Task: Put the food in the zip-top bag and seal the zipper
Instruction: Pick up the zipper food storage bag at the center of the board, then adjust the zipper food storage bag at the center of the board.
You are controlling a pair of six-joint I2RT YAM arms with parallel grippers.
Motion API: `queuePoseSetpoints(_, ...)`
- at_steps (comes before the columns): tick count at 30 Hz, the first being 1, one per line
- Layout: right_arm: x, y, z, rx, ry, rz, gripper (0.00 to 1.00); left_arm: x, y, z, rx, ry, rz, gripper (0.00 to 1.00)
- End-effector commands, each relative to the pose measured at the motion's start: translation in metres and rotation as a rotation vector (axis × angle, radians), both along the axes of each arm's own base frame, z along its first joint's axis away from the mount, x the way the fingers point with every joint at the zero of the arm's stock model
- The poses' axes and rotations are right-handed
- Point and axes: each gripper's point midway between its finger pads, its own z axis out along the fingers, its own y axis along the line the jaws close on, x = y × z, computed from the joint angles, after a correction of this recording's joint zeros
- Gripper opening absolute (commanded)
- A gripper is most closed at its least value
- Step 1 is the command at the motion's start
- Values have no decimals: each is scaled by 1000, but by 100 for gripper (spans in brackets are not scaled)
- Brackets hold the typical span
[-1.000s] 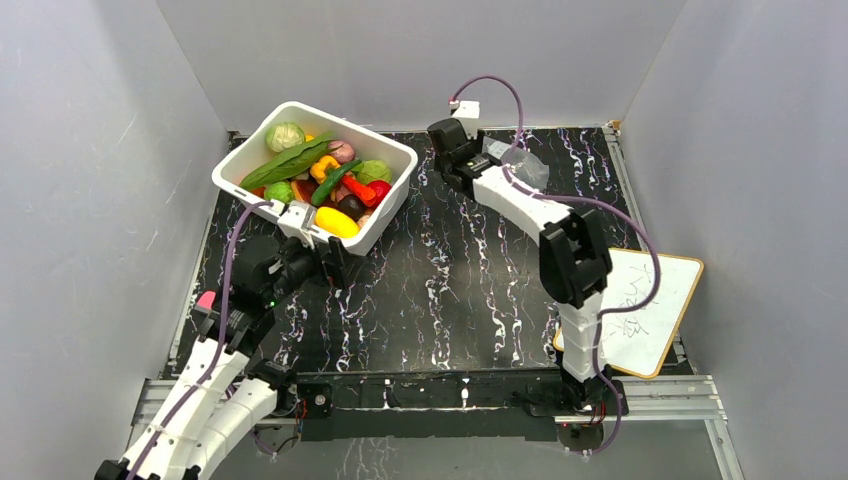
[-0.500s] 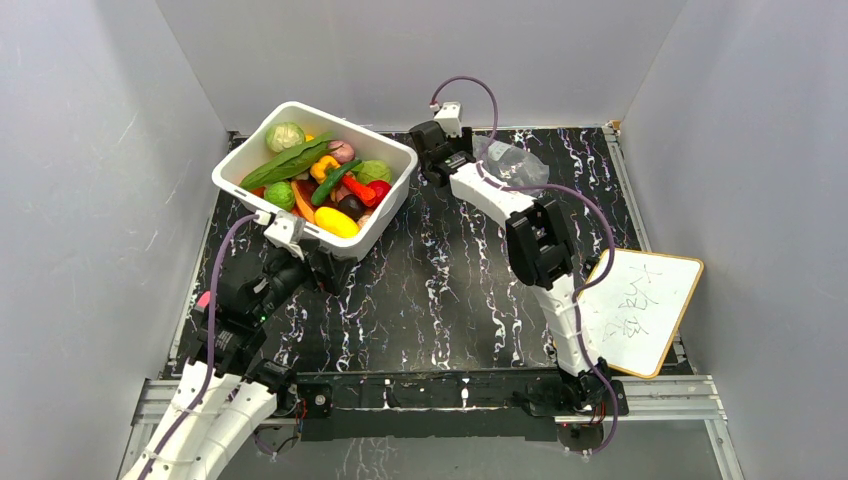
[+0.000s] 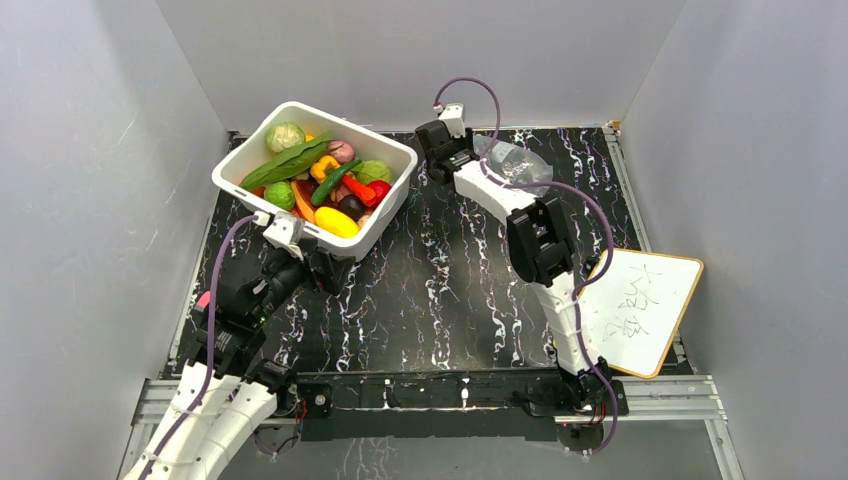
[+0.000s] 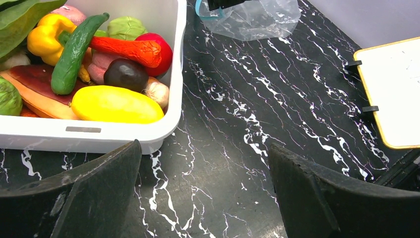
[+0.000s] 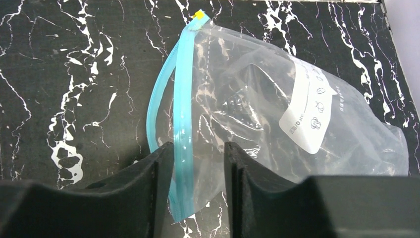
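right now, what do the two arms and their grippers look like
The left arm and right arm have white link shells with bulky black joints. A thin purple cable loops from a small white camera box at each wrist and runs down along the arm. The left gripper and right gripper have plain matte black, wedge-shaped fingers.

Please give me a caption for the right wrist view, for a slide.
Right gripper straddling the light-blue zipper of the empty clear zip-top bag on the black table.

One zip-top bag, one white tub, one whiteboard, two arms, roughly a dozen food pieces
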Motion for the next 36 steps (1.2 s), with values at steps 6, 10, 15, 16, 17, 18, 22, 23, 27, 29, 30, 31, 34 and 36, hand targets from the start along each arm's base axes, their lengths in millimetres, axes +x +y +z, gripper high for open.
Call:
queuePoseSetpoints(6,-16,-12,30,15,-34,26,15,1,-1,0,12,-11,-8,98)
queuePoseSetpoints(10,-31,-16,39,34,-39,49,1,6,4,-2,-17,6,48,98)
queuePoseSetpoints(15,-60,-18,52,107,-35,104,0,15,11,-8,-50,54,130,98)
queuePoseSetpoints(16,-68,-21,54,121,-32,106,0,17,12,-10,-53,74,145,98)
queuePoseSetpoints(17,-76,-22,56,138,-31,113,0,19,12,-11,-60,92,161,97)
queuePoseSetpoints(18,-86,-23,54,152,-17,124,0,21,11,-12,-71,112,171,96)
queuePoseSetpoints(22,-121,-23,70,253,-17,190,0,23,-3,-9,-144,198,145,91)
queuePoseSetpoints(23,-129,-22,74,280,-18,211,0,24,-9,-7,-164,224,132,90)
queuePoseSetpoints(27,-163,-18,87,377,-17,284,0,26,-33,3,-246,346,62,88)
queuePoseSetpoints(29,-179,-17,95,425,-27,314,0,28,-42,7,-283,403,47,86)
queuePoseSetpoints(30,-187,-16,99,453,-30,330,0,28,-47,9,-305,426,36,86)
queuePoseSetpoints(31,-194,-15,102,478,-33,347,0,29,-52,11,-329,448,24,85)
queuePoseSetpoints(34,-216,-14,112,552,-45,381,0,33,-65,18,-408,505,4,81)
queuePoseSetpoints(36,-229,-14,120,597,-59,394,0,35,-72,21,-458,538,-4,80)
